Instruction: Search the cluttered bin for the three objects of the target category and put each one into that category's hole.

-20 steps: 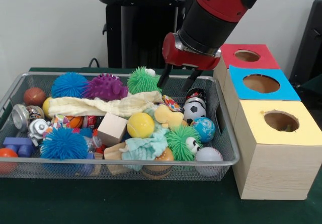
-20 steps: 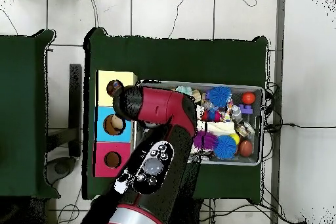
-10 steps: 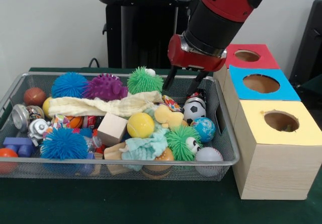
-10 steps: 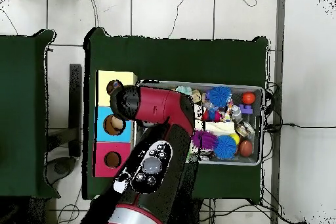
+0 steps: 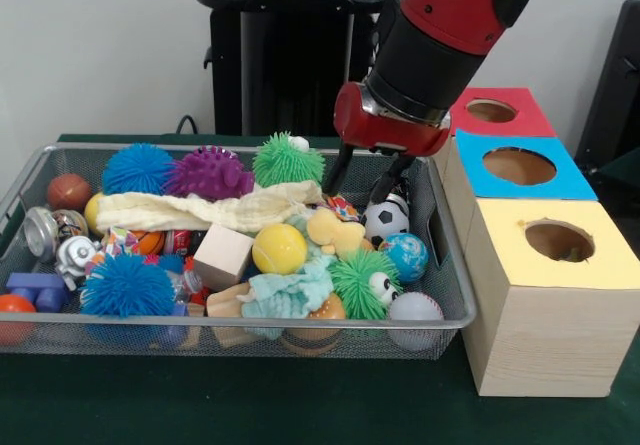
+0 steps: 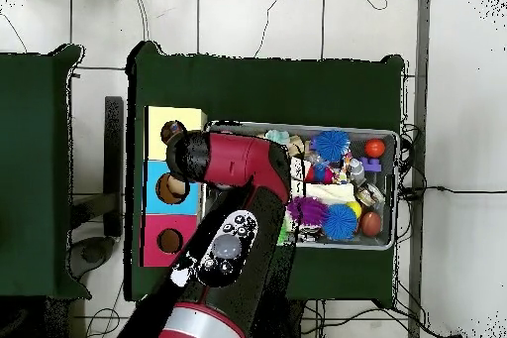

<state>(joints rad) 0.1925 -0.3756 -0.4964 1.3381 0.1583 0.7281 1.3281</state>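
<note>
The silver wire-mesh bin (image 5: 250, 322) is full of toys; it also shows in the overhead view (image 6: 388, 245). My gripper (image 5: 360, 185) hangs open and empty over the bin's right rear part. Its fingertips are just above a white fabric piece with coloured dots (image 5: 341, 205), which lies partly buried beside a soccer ball (image 5: 385, 221). Another dotted fabric piece (image 5: 119, 238) lies at the left, under the cream cloth. A third does not show. The yellow-topped box's hole (image 5: 558, 240) is right of the bin, nearest the camera, and also shows in the overhead view (image 6: 171, 134). In the overhead view the arm hides the gripper.
The blue-topped box (image 5: 520, 167) and the red-topped box (image 5: 492, 111) stand behind the yellow one. In the bin lie a cream waffle cloth (image 5: 200, 208), a mint cloth (image 5: 290, 293), a wooden cube (image 5: 222, 255), a yellow ball (image 5: 279, 249) and spiky balls (image 5: 287, 160).
My gripper has barely moved and is still just over the toys beside the soccer ball. It stays open. The toys have not moved.
</note>
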